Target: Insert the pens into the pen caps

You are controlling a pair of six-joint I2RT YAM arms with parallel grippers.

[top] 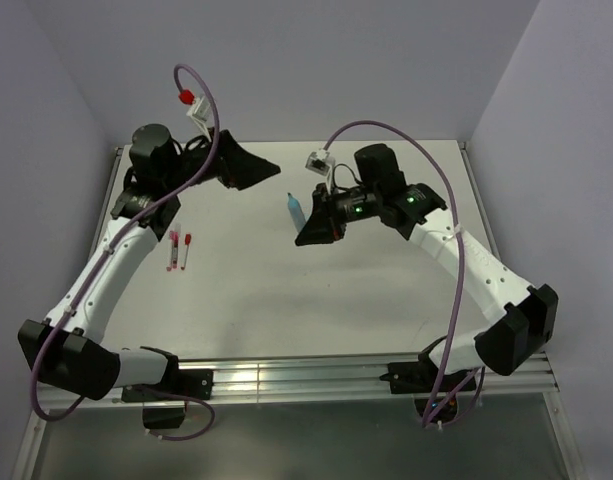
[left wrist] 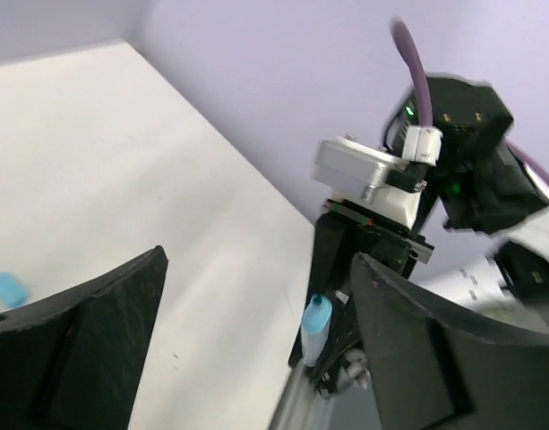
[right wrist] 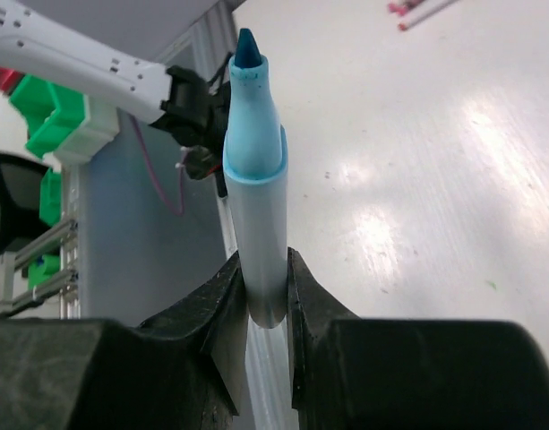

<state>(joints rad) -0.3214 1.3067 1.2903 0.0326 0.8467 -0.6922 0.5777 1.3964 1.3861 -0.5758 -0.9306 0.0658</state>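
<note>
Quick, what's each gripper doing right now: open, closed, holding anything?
Left gripper: open, holding nothing.
Right gripper: closed on the blue pen, which is uncapped.

Your left arm (top: 106, 265) sweeps up from its base, elbow out wide, wrist high at the far side. The left gripper (top: 261, 170) points toward the middle, and its wrist view shows the jaws spread wide. Your right arm (top: 476, 270) mirrors that bend, with green lights glowing at the wrist. The right gripper (right wrist: 267, 278) angles toward its partner, fingers (right wrist: 229, 309) pinched on the barrel of a pen (right wrist: 256, 179). The two grippers face each other, near but apart.
</note>
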